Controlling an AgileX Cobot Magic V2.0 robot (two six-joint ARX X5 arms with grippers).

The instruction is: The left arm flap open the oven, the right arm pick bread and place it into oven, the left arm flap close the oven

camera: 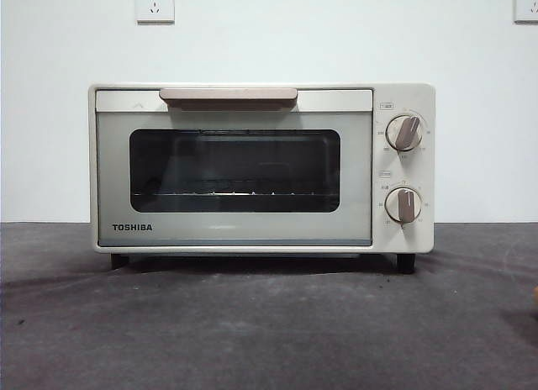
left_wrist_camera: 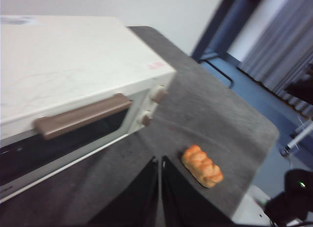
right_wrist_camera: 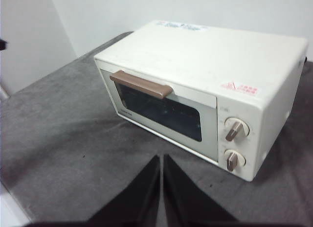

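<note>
The cream-white TOSHIBA oven [camera: 252, 167] stands in the middle of the grey table with its glass door shut and the beige bar handle [camera: 228, 96] at the top. It also shows as the oven [left_wrist_camera: 68, 75] in the left wrist view and the oven [right_wrist_camera: 205, 85] in the right wrist view. The orange-brown bread [left_wrist_camera: 202, 165] lies on the table off the oven's knob side. My left gripper [left_wrist_camera: 160, 161] hovers above the table in front of the oven, shut and empty. My right gripper [right_wrist_camera: 161, 158] hangs further back, shut and empty. Neither arm shows in the front view.
The grey cloth-covered table [camera: 269, 331] ends at a rounded edge [left_wrist_camera: 266, 139] beyond the bread. A white wall with two sockets [camera: 155, 3] stands behind the oven. Black equipment [left_wrist_camera: 293, 197] sits off the table's corner.
</note>
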